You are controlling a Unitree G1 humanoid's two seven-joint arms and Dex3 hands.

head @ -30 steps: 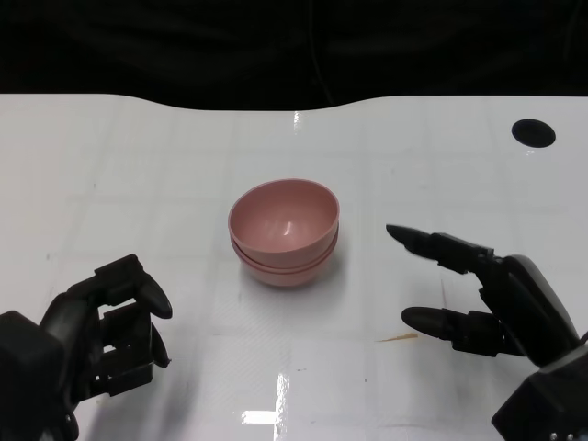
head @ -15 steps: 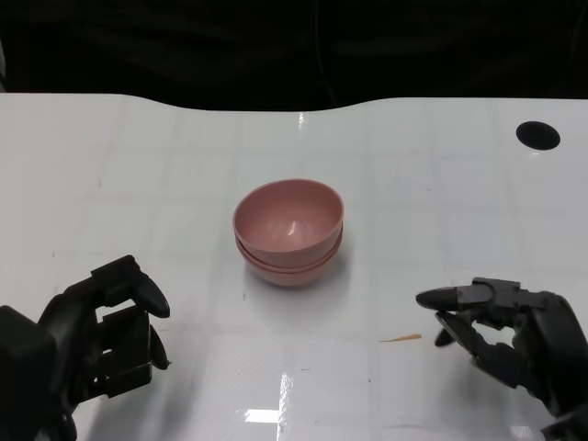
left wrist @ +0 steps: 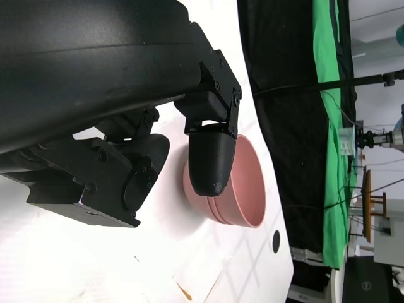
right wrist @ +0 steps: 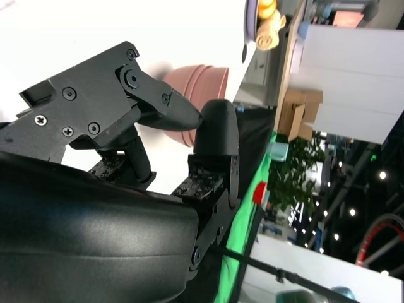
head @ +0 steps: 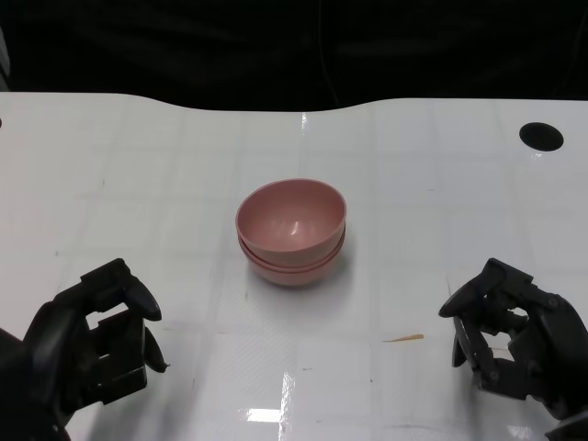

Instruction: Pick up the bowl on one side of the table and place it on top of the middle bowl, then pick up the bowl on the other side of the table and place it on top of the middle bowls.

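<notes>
Your pink bowls (head: 291,231) sit nested in one stack at the middle of the white surface (head: 138,184), well apart from both hands. The left hand (head: 87,344) and right hand (head: 510,340) both have their fingers curled in on nothing. From here the stacking looks done, so your main risk is a careless sweep inward knocking the stack, which looks light enough to slide or tip.

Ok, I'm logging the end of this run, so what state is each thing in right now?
Pink bowls: nested in one stack at the table's middle, upright, nothing touching them.
Left robot hand: fingers curled in, holding nothing, apart from the stack.
Right robot hand: fingers curled in, holding nothing, apart from the stack.
Table: white, bearing the stack.
</notes>
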